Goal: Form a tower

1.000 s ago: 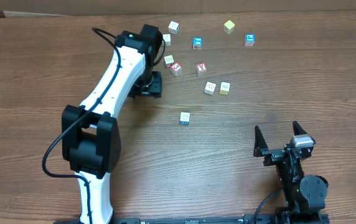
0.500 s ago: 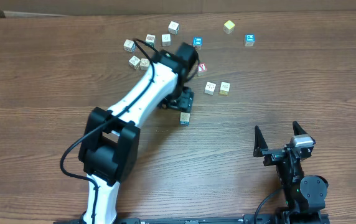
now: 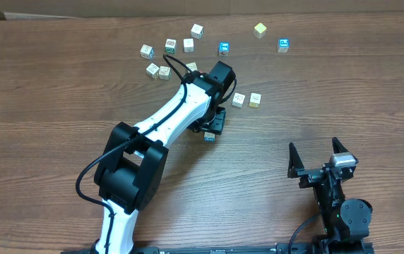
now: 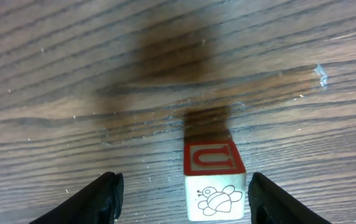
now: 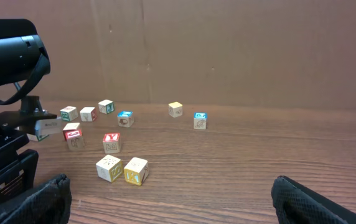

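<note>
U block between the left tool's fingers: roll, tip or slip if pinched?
Unlikely to roll or tip: the U block is a flat-faced cube square on the table. Looks like rigid wood, so little give. It sits off-centre in the open left tool, so one finger may touch first and nudge it.

Small wooden alphabet cubes (image 3: 197,30) scattered loose; one upright cube (image 4: 214,180), bee on top, red U on its side face.

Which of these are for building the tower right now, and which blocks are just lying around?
For the job: left gripper, open, either side of the U cube; maybe the red-topped cube and the one behind it.
Lying about: yellow cube, far-right blue-topped cube, Y cube, open right gripper.
</note>
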You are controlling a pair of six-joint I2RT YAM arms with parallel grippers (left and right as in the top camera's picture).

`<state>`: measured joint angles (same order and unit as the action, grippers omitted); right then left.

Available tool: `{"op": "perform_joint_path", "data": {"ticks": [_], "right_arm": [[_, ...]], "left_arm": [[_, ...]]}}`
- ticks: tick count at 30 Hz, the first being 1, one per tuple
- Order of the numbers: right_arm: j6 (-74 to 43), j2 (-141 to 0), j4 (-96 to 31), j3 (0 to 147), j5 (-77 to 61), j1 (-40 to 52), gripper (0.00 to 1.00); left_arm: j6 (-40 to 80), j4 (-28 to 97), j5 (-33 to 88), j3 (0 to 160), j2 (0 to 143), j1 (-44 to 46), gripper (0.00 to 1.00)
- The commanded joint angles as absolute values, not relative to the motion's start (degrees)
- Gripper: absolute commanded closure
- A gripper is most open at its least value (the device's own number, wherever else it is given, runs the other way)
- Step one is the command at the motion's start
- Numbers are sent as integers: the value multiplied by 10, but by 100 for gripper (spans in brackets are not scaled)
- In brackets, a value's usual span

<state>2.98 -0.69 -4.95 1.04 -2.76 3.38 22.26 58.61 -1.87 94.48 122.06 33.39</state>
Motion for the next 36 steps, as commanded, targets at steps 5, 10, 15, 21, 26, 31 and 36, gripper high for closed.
{"op": "perform_joint_path", "data": {"ticks": [5, 10, 15, 21, 26, 31, 36], "right_arm": [[26, -3, -46, 4, -31, 34, 0], [26, -3, -46, 4, -31, 34, 0], [26, -3, -46, 4, -31, 34, 0], [26, -3, -46, 4, -31, 34, 0], [26, -3, -46, 4, -31, 34, 0], [26, -3, -46, 4, -31, 34, 0], [26, -3, -46, 4, -31, 34, 0]], "left_arm": [[261, 580, -4, 927, 1222, 342, 45], [275, 545, -3, 902, 1222, 347, 53], [284, 529, 2, 893, 1222, 350, 62], [284, 500, 67, 893, 1222, 350, 63], [284, 492, 101, 893, 1222, 355, 71], [284, 490, 101, 893, 1222, 362, 75], [285, 465, 94, 893, 1222, 378, 73]]}}
